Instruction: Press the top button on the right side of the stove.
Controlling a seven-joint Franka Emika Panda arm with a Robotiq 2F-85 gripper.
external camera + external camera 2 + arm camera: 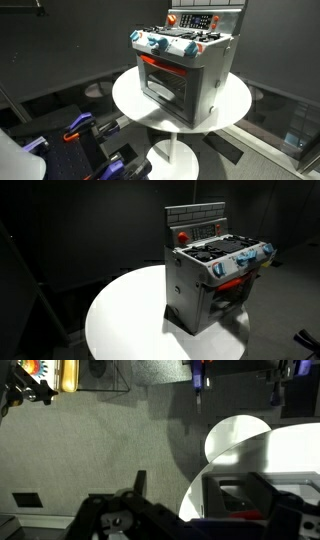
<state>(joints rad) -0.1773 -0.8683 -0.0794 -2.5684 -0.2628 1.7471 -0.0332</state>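
The stove (185, 65) is a small grey-silver toy oven with a dark window under a red handle, blue-and-white front knobs and black burners. It stands on a round white table (130, 95) and shows in both exterior views (215, 275). Its upright back panel carries a red button (182, 237) and a row of small buttons. The gripper (200, 485) shows only in the wrist view. Its two dark fingers are spread apart and empty, well away from the stove (240, 495), which lies beyond them with the table (235, 435).
Blue, orange and black gear (85, 130) lies on the robot's black base near the table. Dark curtains surround the area. In the wrist view, grey carpet (100, 450) and more equipment (200, 375) lie along the far edge.
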